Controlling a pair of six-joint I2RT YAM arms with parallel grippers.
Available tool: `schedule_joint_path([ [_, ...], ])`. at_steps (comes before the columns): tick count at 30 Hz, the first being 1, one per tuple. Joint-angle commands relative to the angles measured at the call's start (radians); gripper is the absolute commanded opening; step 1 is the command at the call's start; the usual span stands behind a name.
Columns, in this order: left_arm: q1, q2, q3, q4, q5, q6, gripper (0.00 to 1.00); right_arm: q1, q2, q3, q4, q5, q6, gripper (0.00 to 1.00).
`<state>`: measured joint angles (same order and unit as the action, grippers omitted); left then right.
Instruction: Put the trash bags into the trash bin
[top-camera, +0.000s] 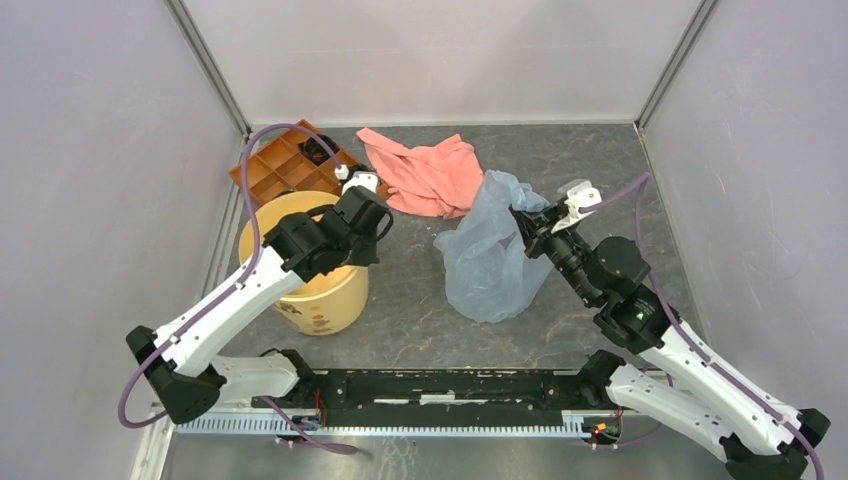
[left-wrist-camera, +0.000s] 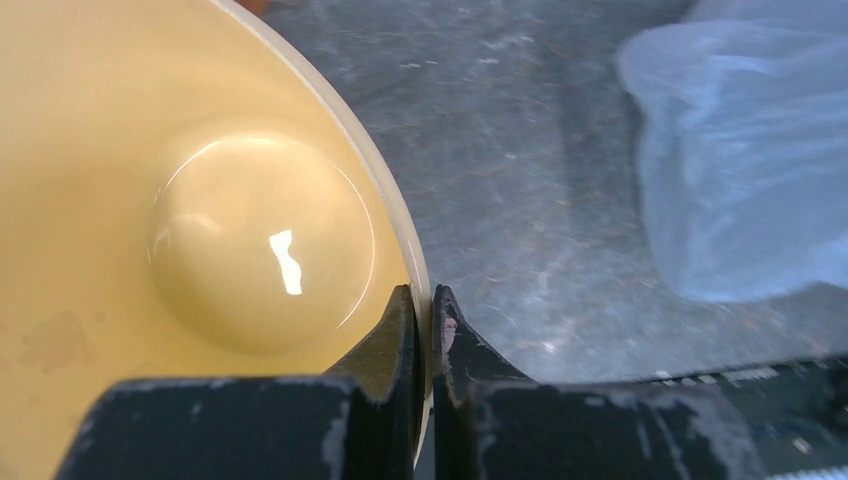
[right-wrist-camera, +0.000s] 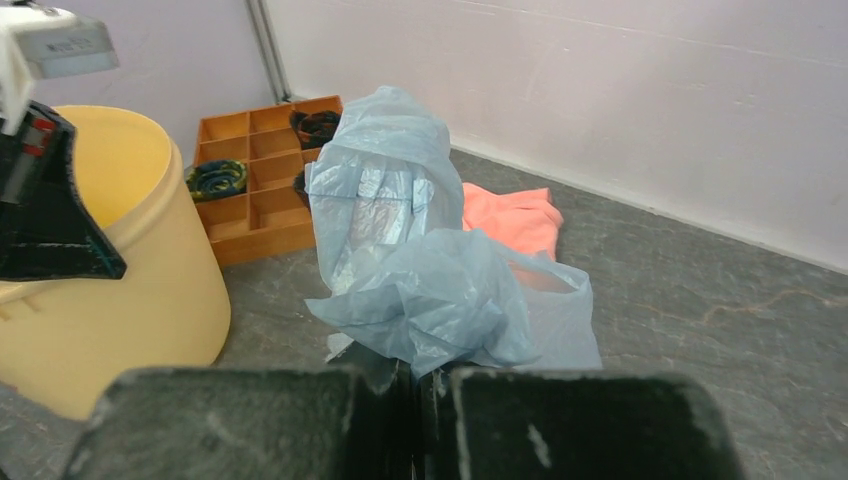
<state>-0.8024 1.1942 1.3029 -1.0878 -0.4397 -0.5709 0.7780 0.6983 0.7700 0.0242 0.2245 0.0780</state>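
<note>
Salmon cloth (top-camera: 425, 175) and orange tray (top-camera: 275, 170) lie beyond bin (top-camera: 320, 305) and bag (top-camera: 490, 260).

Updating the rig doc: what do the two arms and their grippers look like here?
Both the left arm and right arm have white link shells, black joint housings and black bases. A purple cable loops along each. White brackets sit at the wrists. The left gripper and right gripper have black wedge-shaped fingers, scuffed grey.
</note>
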Motion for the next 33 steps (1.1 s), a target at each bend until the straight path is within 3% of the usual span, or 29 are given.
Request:
schedule_joint_path([
  [1,-0.049,-0.008,0.079,0.101,0.163,0.027,0.02,-0.001,-0.019,0.067,-0.022,0.077,-0.051,0.01],
  [5,-0.159,0.014,0.093,0.184,0.177,-0.01,0.02,0.0,-0.011,0.145,-0.061,0.131,-0.099,0.01],
  [9,-0.289,0.085,0.13,0.218,0.059,-0.024,0.02,-0.001,-0.014,0.204,-0.067,0.167,-0.143,0.01],
  [17,-0.405,0.185,0.092,0.389,0.109,-0.052,0.08,-0.001,-0.003,0.308,-0.054,0.138,-0.136,0.0],
  [20,-0.424,0.161,0.025,0.508,0.143,-0.082,0.2,-0.001,-0.044,0.308,0.062,-0.006,-0.08,0.01],
  [22,-0.427,0.138,-0.015,0.578,0.183,-0.093,0.35,0.0,-0.056,0.309,0.128,-0.097,-0.032,0.01],
  [24,-0.427,0.114,-0.025,0.621,0.223,-0.089,0.53,-0.001,-0.03,0.355,0.126,-0.113,-0.018,0.01],
  [27,-0.427,0.049,-0.028,0.626,0.24,-0.054,0.72,-0.001,0.047,0.463,0.057,-0.123,-0.002,0.01],
  [30,-0.427,-0.06,-0.052,0.623,0.239,-0.022,0.85,-0.001,0.107,0.526,0.085,-0.213,0.033,0.01],
  [33,-0.427,-0.186,-0.081,0.608,0.242,0.006,0.91,-0.001,0.192,0.599,0.154,-0.367,0.092,0.01],
])
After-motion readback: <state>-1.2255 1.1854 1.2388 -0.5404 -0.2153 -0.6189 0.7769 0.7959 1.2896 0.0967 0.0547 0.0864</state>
